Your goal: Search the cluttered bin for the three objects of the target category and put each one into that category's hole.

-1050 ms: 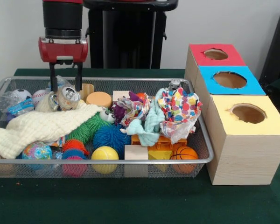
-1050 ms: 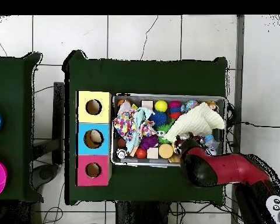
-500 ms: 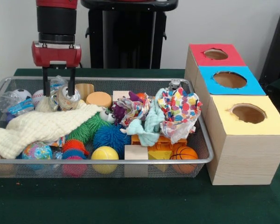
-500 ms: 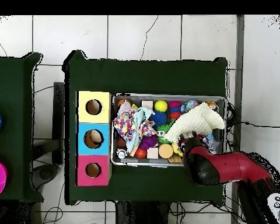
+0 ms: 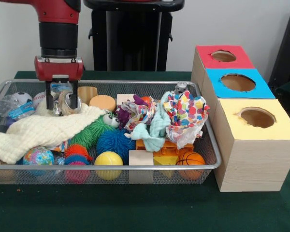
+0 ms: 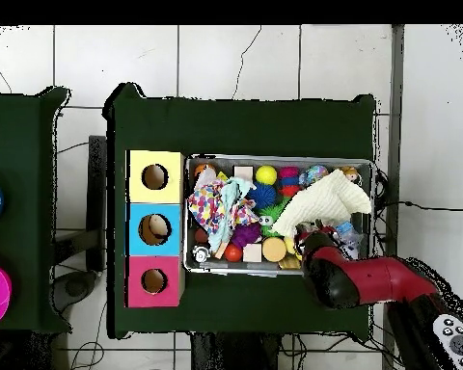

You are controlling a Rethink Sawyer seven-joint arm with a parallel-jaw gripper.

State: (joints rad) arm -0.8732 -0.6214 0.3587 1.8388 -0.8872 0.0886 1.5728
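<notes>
Wire mesh bin (image 5: 203, 166) across the lower left and centre of the front view, crammed with toys. Three wooden boxes at right: yellow-topped box (image 5: 275, 126) nearest the bottom, blue-topped box (image 5: 261, 89) above it, red-topped box (image 5: 241, 60) uppermost, each with a round hole. Cream knitted cloth (image 5: 38, 133) draped over the bin's left part. Gripper (image 5: 61, 99) at upper left, fingers straddling a crushed drink can (image 5: 65, 102); clamped or merely around it, cannot tell.

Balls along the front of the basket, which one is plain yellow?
The yellow ball, sitting between the pink spiky ball and the basketball.
</notes>
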